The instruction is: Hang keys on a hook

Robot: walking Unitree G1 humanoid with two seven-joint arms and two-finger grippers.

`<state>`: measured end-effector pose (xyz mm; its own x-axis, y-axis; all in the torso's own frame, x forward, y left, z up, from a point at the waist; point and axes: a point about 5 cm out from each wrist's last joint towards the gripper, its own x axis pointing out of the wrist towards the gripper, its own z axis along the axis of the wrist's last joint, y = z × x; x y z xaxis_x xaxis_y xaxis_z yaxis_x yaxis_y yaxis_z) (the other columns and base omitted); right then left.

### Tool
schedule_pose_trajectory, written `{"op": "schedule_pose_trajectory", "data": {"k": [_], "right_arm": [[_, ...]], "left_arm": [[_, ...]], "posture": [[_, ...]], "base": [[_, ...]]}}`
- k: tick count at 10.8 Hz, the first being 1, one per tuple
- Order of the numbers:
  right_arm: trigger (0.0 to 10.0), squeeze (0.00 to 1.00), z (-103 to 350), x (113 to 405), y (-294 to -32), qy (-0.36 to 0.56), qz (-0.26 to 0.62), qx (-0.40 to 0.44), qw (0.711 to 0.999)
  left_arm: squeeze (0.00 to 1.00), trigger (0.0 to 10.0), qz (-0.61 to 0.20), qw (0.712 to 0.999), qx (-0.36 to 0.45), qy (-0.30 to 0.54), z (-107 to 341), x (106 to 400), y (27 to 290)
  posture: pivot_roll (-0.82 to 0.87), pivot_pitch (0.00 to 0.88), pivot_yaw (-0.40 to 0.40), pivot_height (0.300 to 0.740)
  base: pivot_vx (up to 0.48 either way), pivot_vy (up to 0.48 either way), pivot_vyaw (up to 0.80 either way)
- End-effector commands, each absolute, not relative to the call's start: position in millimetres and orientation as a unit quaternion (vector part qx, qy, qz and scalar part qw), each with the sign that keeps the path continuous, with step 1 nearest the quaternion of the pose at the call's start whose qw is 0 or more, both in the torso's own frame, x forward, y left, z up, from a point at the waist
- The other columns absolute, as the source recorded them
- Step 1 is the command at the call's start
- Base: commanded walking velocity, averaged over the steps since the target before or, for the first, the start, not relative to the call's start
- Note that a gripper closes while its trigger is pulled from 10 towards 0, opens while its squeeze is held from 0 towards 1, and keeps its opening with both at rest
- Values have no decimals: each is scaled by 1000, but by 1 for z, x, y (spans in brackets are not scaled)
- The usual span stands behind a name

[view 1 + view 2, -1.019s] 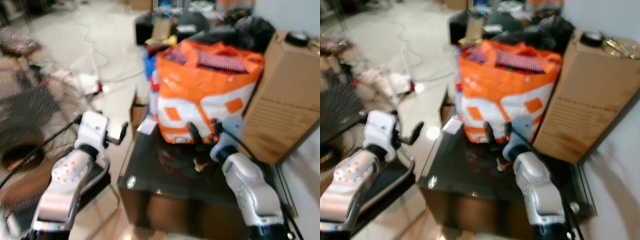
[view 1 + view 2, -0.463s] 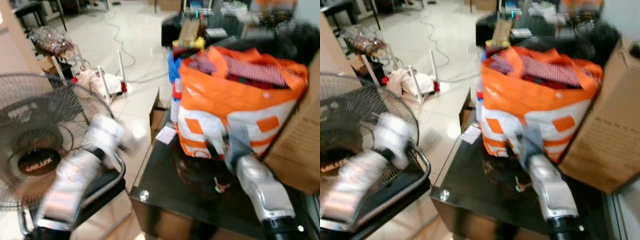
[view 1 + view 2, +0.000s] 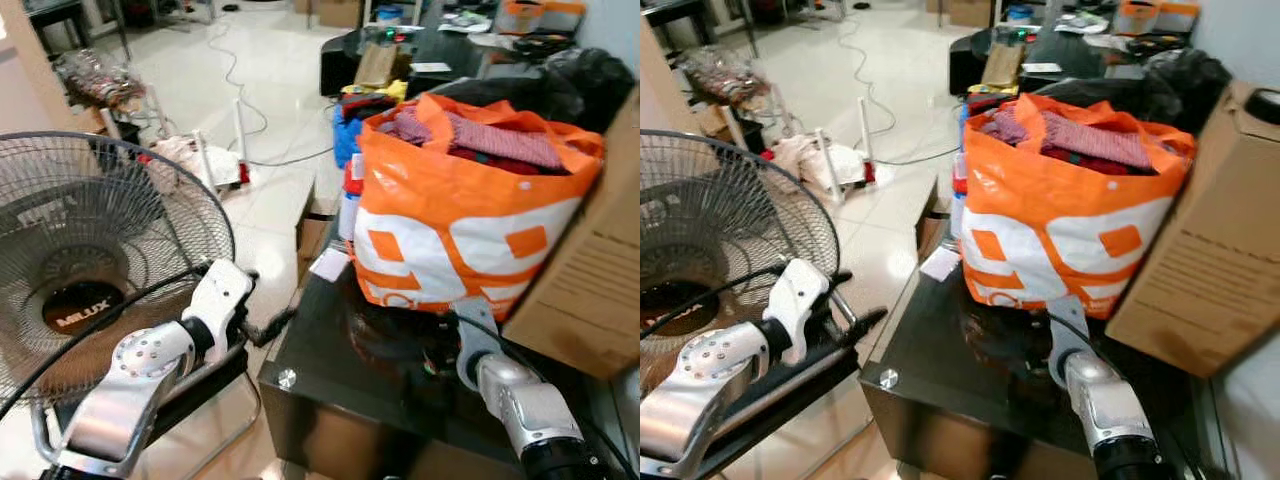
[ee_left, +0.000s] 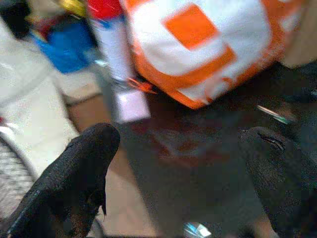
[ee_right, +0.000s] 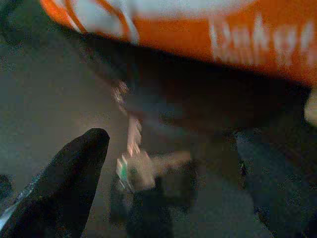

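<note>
Cluttered room, pale tiled floor (image 3: 250, 200), cables trailing across it. Directly ahead of me sits a low black glossy table (image 3: 330, 370), and on it a bulging orange-and-white woven bag (image 3: 460, 220) stuffed with striped fabric, leaning against a tall brown cardboard box (image 3: 590, 290) at my right. A black wire-grille pedestal fan (image 3: 80, 270) stands just beside the table on my left.

The right gripper (image 5: 173, 178) is down over the tabletop, close to the foot of the bag. In its wrist view the black fingers (image 5: 74, 173) stand apart, one on each side of a small bunch of pale metal keys with a green tag (image 5: 131, 171). The keys lie flat on the dark top, in the shadow just under the bag's bulge. I judge the arm is low and angled this way because the keys sit so near the bag: a straight-down approach would hit the fabric. The view is blurred, so I cannot tell whether a fingertip already touches them.

The left gripper (image 4: 183, 163) hangs off the table's near-left corner, fingers wide apart, holding nothing. I read it as parked clear of the reach.

No hook is visible from this position. The pick-up is not yet done; the hanging step comes after a turn elsewhere.
</note>
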<state>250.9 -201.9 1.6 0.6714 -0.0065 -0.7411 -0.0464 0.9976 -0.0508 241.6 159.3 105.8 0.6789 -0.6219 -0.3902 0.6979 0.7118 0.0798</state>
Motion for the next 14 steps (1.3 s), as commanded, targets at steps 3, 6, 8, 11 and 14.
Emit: {"op": "schedule_pose_trajectory", "data": {"k": [3, 6, 8, 11, 14], "right_arm": [[10000, 0, -5, 252, -199, 428, 13, -13, 903], [1647, 0, -13, 248, -194, 443, 31, 24, 895], [0, 0, -18, 246, -192, 453, 30, 20, 891], [0, 0, -28, 242, -197, 466, 25, 19, 884], [0, 0, -35, 235, -201, 474, 31, 25, 880]], "left_arm": [[0, 10000, -405, 887, 112, 194, 103, 234, 156], [0, 10000, -417, 880, 102, 203, 103, 233, 156], [0, 10000, -422, 877, 100, 206, 104, 234, 156], [0, 10000, -424, 876, 102, 205, 105, 235, 158], [0, 10000, -426, 875, 102, 203, 105, 237, 157]], "posture": [[6, 0, -10, 740], [6, 0, -10, 740], [8, 0, -10, 740], [5, 0, -5, 740], [-2, 0, -4, 740]], "base": [[0, 0, 0], [0, 0, 0], [0, 0, 0], [0, 0, 0], [0, 0, 0]]}}
